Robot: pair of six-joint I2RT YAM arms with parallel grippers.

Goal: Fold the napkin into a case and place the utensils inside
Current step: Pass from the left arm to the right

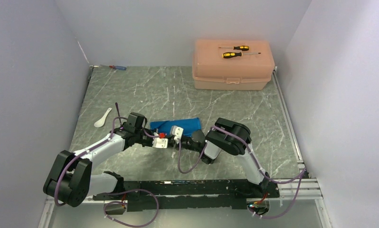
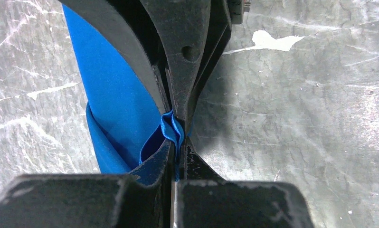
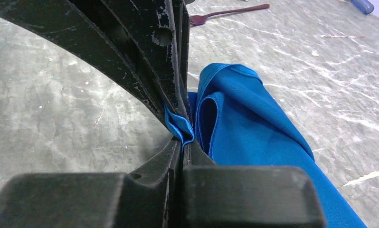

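Your left gripper (image 2: 175, 137) is clamped tight on a bunched fold of the napkin (image 2: 116, 95), and your right gripper (image 3: 183, 135) is pinched in the same way on a hemmed edge of that cloth. By my judgement, both hold near edges so the layer can be carried over to form the case. Note that the napkin lies partly doubled between the two wrists, on the near half of the table (image 1: 178, 90). Beyond the left wrist, fork (image 1: 117, 111) and spoon (image 1: 102, 118) lie apart from the cloth, so mind them in any leftward sweep. Farther back, the peach box (image 1: 232, 71), two screwdrivers (image 1: 235, 51) on its lid and a small screwdriver (image 1: 117, 68) obstruct nothing
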